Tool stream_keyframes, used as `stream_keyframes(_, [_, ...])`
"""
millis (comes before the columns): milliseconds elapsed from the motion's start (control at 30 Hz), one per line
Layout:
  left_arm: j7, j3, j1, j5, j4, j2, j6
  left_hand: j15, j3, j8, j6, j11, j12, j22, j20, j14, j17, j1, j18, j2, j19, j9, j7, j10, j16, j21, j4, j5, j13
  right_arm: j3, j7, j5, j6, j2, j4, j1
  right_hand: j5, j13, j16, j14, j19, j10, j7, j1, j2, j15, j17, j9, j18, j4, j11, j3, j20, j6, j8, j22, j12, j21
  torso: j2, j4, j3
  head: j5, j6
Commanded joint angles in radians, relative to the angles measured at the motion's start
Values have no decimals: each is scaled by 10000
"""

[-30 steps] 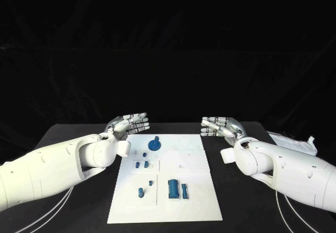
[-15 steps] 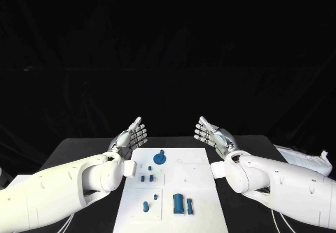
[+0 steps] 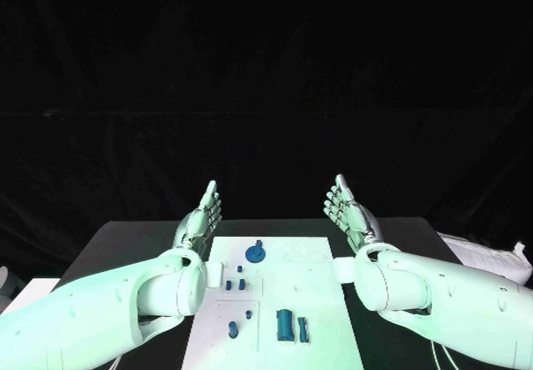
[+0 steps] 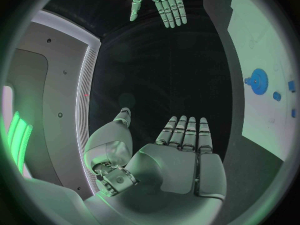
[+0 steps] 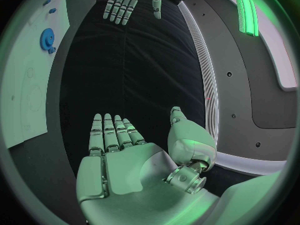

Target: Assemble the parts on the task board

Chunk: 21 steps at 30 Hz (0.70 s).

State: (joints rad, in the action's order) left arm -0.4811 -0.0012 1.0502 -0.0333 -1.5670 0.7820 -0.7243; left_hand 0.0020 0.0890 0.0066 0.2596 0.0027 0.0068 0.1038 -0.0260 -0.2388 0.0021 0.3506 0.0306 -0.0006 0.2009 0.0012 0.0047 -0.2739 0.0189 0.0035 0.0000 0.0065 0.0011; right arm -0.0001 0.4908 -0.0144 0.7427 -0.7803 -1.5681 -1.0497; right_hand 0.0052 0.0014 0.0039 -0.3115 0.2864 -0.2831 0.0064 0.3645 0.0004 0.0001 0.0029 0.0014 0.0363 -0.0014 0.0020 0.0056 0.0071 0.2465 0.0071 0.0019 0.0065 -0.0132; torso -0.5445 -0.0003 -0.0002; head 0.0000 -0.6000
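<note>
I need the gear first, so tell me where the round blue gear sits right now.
In the head view the round blue gear sits on the white task board near its far end, left of centre, between the raised left hand and right hand, neither touching it.

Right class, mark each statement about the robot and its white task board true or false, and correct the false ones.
1. The left robot hand holds a blue part. False: it holds nothing, fingers straight.
2. Both robot hands are raised, palms facing each other. True; the right robot hand mirrors the left.
3. The round blue gear-like part lies on the white rectangular task board. True.
4. The board's blue parts lie on the black table. False: they are on the board.
</note>
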Motion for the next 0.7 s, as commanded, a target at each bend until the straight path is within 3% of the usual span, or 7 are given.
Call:
stream_keyframes(33, [-389,12,-2,333,-30,-20,-457,-20,-890,-66,-850,-27,-68,-1038,260,785,-21,-1147,-306,6,-643,-12,-47,896,-189,-35,0,-65,-11,1,292,144,273,3,-19,-3,-52,-14,-39,1023,-941,930,-64,-1198,-4,-1,-29,-14,-363,14,-20,-56,-71,-808,-71,-19,-65,132,3,3,2,0,0])
stream_keyframes(600, [-389,12,-2,333,-30,-20,-457,-20,-890,-66,-1711,-27,-68,-1038,260,1563,-21,-2324,-306,6,-1283,-12,-47,1823,-189,-35,0,-65,-11,1,292,144,273,3,-19,-3,-52,-14,-39,2069,-1906,1878,-64,-2414,-4,-1,-29,-14,-363,14,-20,-56,-71,-1619,-71,-19,-65,132,3,3,2,0,0])
stream_keyframes(633, [-389,12,-2,333,-30,-20,-457,-20,-890,-66,-1737,-27,-68,-1038,260,1598,-21,-2363,-306,6,-2009,-12,-47,1826,-189,-35,0,-65,-11,1,292,144,273,3,-19,-3,-52,-14,-39,2111,-1912,1910,-64,-2444,-4,-1,-29,-14,-363,14,-20,-56,-71,-1651,-71,-19,-65,132,3,3,2,0,0])
stream_keyframes(667, [-389,12,-2,333,-30,-20,-457,-20,-890,-66,-1780,-27,-68,-1038,260,1624,-21,-2382,-306,6,-2009,-12,-47,1878,-189,-35,0,-65,-11,1,292,144,273,3,-19,-3,-52,-14,-39,2153,-1964,1935,-64,-2494,-4,-1,-29,-14,-363,14,-20,-56,-71,-1683,-71,-19,-65,132,3,3,2,0,0])
stream_keyframes(700, [-389,12,-2,333,-30,-20,-457,-20,-890,-66,-1799,-27,-68,-1038,260,1648,-21,-2440,-306,6,-2009,-12,-47,1914,-189,-35,0,-65,-11,1,292,144,273,3,-19,-3,-52,-14,-39,2302,-2107,2080,-64,-2673,-4,-1,-29,-14,-363,14,-20,-56,-71,-2465,-71,-19,-65,132,3,3,2,0,0])
